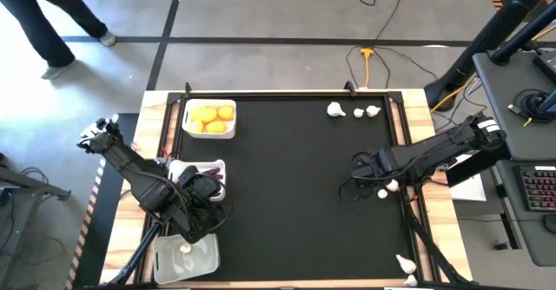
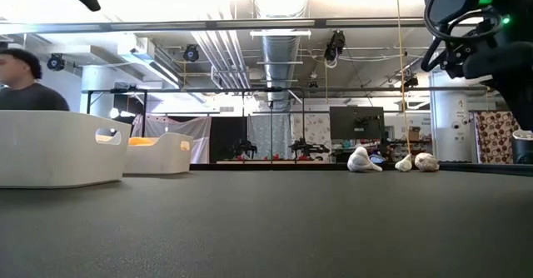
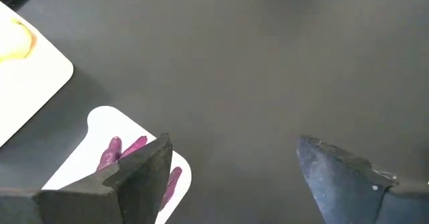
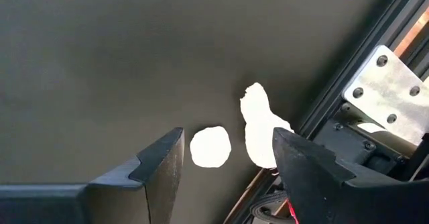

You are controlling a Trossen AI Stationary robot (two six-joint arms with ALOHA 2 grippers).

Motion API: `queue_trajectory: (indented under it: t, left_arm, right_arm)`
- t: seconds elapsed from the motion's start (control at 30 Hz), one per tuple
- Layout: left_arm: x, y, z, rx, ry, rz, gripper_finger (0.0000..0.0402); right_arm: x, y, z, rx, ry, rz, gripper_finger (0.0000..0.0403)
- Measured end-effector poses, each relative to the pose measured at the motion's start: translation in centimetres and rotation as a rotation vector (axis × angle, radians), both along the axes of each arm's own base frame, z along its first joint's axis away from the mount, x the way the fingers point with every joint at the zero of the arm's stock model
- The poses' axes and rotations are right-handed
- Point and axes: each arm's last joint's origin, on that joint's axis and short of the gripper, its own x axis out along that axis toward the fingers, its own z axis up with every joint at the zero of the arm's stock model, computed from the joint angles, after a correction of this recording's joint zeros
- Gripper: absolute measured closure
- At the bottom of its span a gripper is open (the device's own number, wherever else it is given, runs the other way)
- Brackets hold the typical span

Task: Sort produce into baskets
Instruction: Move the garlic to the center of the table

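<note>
From above we see the left gripper (image 1: 207,188) over the middle white tray of purple pieces (image 1: 208,166) at lower left. The right gripper (image 1: 363,170) hangs at centre right by small white garlic bulbs (image 1: 383,191). In each wrist view, empty jaws stand apart.

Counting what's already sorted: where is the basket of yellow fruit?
High view: the basket of yellow fruit sits at the mat's far left corner, beyond the basket of purple pieces.

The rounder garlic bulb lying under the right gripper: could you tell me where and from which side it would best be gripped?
Probably across its round body, coming straight down. The garlic bulb lies free on the mat between the open fingers of the right gripper. A second bulb sits close beside it, near the table's edge rail, so the finger on that side has little room.
</note>
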Motion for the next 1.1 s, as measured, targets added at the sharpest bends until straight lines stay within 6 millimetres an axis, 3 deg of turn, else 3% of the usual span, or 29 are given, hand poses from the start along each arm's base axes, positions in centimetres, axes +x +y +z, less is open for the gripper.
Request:
queue_trajectory:
  t: [0.27, 0.5, 0.67, 1.1]
  left_arm:
    - [0.0, 0.0, 0.0, 0.000, 0.000, 0.000, 0.0100]
    - [-0.2, 0.2, -0.1, 0.022, 0.025, 0.000, 0.0100]
    - [-0.4, 0.1, -0.1, 0.024, 0.028, -0.010, 0.0100]
    - [-0.4, 0.1, -0.1, 0.004, 0.007, 0.029, 0.0100]
  right_arm:
    - [-0.1, -0.7, -0.3, -0.001, 0.014, -0.048, 0.0184]
    - [-0.9, -1.7, -1.8, 0.103, 0.090, -0.055, 0.0184]
    - [-0.3, -2.9, -2.4, 0.188, 0.124, -0.022, 0.0184]
    - [1.9, -5.4, -8.7, 0.377, 0.441, 0.073, 0.0184]
